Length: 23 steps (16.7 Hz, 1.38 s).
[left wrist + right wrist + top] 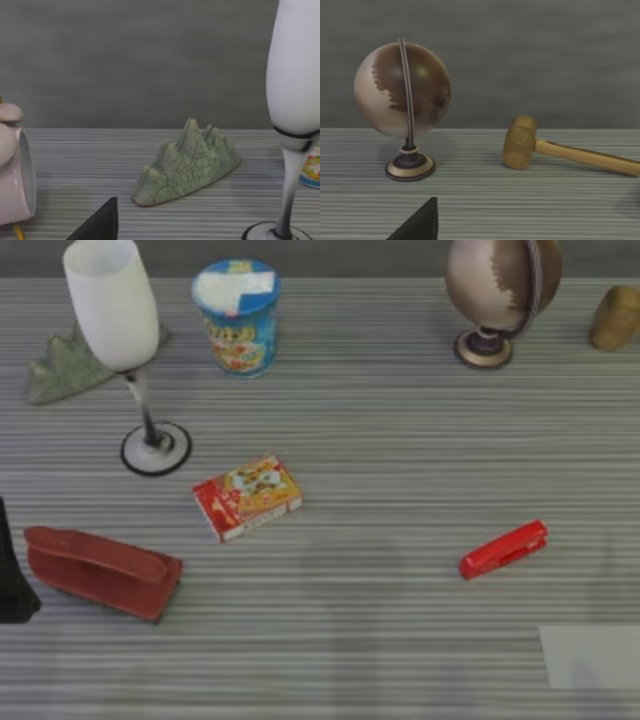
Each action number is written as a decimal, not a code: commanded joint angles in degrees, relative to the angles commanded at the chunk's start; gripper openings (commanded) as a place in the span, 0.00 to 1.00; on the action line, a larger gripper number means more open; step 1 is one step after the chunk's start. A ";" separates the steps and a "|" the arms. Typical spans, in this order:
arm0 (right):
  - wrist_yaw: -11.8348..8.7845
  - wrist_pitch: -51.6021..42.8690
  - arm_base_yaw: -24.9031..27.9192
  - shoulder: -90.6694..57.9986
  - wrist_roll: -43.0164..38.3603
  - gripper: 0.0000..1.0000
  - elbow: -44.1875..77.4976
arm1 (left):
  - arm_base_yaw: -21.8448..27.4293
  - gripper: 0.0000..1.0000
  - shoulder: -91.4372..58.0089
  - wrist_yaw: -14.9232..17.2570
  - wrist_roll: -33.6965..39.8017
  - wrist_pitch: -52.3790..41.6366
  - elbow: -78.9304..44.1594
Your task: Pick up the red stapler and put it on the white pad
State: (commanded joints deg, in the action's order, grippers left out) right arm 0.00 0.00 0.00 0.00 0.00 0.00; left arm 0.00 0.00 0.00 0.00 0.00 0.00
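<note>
The red stapler [504, 549] lies flat on the striped table, right of centre, slanted with one end toward the far right. The white pad [592, 656] lies flat at the table's front right corner, just in front of and to the right of the stapler, with nothing on it. My left gripper [12, 580] shows only as a black shape at the left edge, beside the dark red brush, far from the stapler. My right gripper [422, 222] shows only as a black tip in its wrist view, facing the globe and hammer; it is outside the top view.
A dark red brush block [100, 570] sits front left and a snack box [247, 497] near the middle. Along the back stand a white goblet [112, 300], a noodle cup [237, 316], a green ceramic ridge [187, 162], a globe [500, 285] and a wooden hammer [520, 142]. A pink alarm clock is at the far left.
</note>
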 joint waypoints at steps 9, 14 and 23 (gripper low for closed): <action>-0.19 -12.06 4.59 -16.79 15.63 1.00 15.80 | 0.00 1.00 0.00 0.00 0.00 0.00 0.00; -0.01 -28.82 10.38 -45.59 37.72 1.00 37.47 | 0.00 1.00 0.00 0.00 0.00 0.00 0.00; -0.07 -58.79 20.91 -93.28 75.88 1.00 74.51 | 0.00 1.00 0.00 0.00 0.00 0.00 0.00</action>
State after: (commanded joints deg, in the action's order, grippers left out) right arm -0.07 -58.79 20.91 -93.28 75.88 74.51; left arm 0.00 0.00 0.00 0.00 0.00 0.00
